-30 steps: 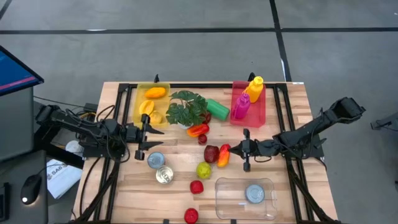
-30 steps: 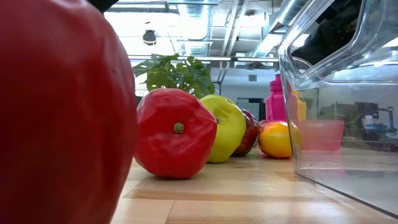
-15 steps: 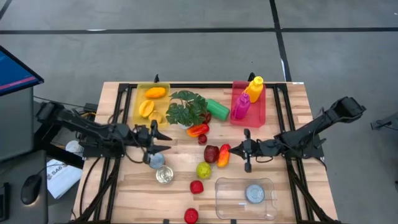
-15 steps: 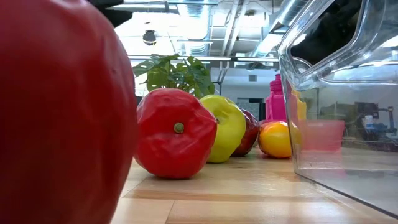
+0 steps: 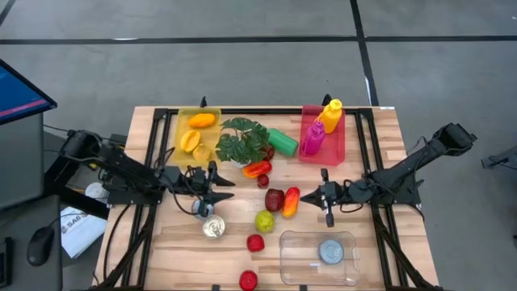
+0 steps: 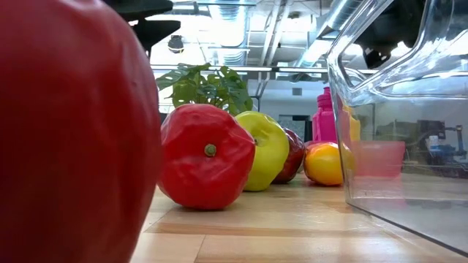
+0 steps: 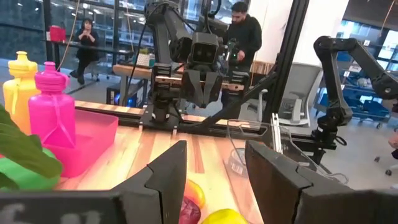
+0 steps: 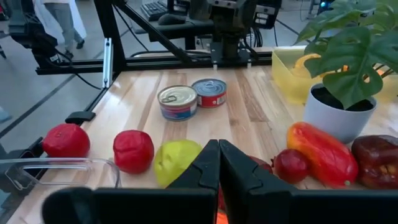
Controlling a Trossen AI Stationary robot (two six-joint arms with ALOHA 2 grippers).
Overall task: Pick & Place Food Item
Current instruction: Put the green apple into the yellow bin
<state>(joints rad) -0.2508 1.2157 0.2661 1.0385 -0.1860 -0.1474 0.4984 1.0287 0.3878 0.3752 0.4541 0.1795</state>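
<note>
Loose food lies mid-table: a dark red apple (image 5: pixel 275 198), an orange-yellow pepper (image 5: pixel 291 200), a green apple (image 5: pixel 264 220), a red pepper (image 5: pixel 255 242) and a red tomato (image 5: pixel 249 280) near the front edge. My left gripper (image 5: pixel 214 191) hovers open left of them, beside a tin can (image 5: pixel 202 210); its wrist view shows the wide gap (image 7: pixel 214 180). My right gripper (image 5: pixel 325 199) is shut (image 8: pixel 217 163), just right of the orange-yellow pepper and apart from it. A clear container (image 5: pixel 318 257) holding a can (image 5: pixel 330 252) sits near the front.
A second tin can (image 5: pixel 214 229) stands near the first. Toward the far edge stand a yellow bin (image 5: pixel 196 133) of fruit, a potted plant (image 5: pixel 242 141), a green cylinder (image 5: pixel 283 141), a red-orange pepper (image 5: pixel 257 168) and a pink bin (image 5: pixel 323 133) with two bottles. People stand beyond the table.
My left gripper has moved steadily toward the table's right, from beside the yellow bin to a spot by the tin can, staying open. My right gripper has drawn back slightly toward the right edge, still shut. The food has not moved.
</note>
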